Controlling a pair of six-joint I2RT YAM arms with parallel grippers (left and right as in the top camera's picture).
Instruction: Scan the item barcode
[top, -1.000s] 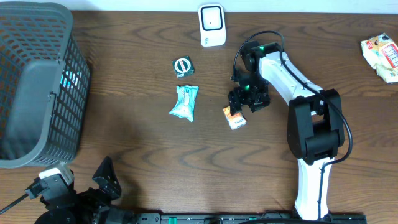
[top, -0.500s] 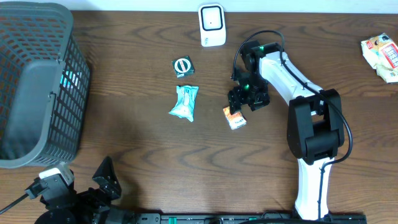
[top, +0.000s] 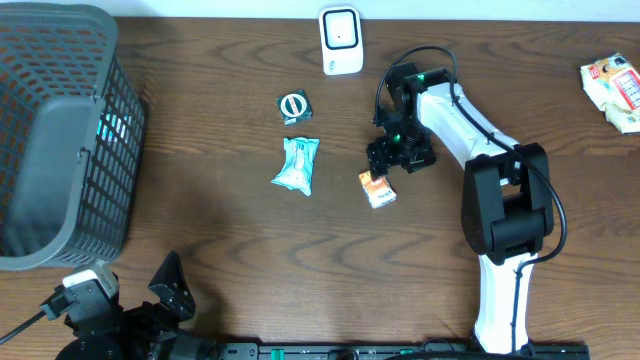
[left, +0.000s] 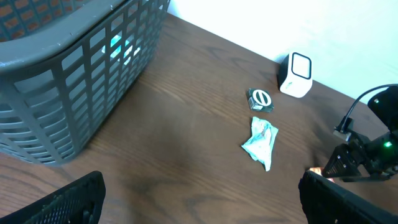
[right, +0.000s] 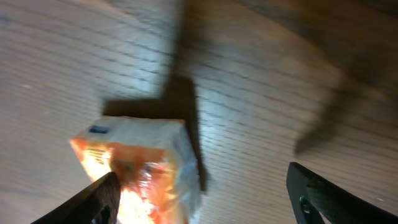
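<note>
The wooden table (top: 220, 250) carries everything. The grey basket (top: 60, 130) stands far to the left of the right gripper (top: 395, 160), well apart from it. The right arm (top: 505, 215) reaches from the near edge up and to the left, bending down over the middle of the table. The left gripper (left: 202, 180) sits at the near left corner, its fingers spread wide with nothing between them.

A crumpled snack wrapper (top: 612, 92) lies far off to the right gripper's right. The white scanner (top: 341, 40) stands beyond the gripper and a little left, by the far edge. A teal packet (top: 296, 164) lies to the gripper's left, and a small square green item (top: 294, 105) just beyond that.

The orange packet (top: 377, 188) lies flat on the table just beneath and nearer than the right gripper's tips. Its long axis runs diagonally, orange end towards the gripper and white end pointing away to the near right. It is crinkled and glossy, with a small blue mark at the white end; the wrist view is too blurred to read any print. The right gripper's fingers (right: 102, 199) stand well apart, the packet close by one of them and not pinched.
</note>
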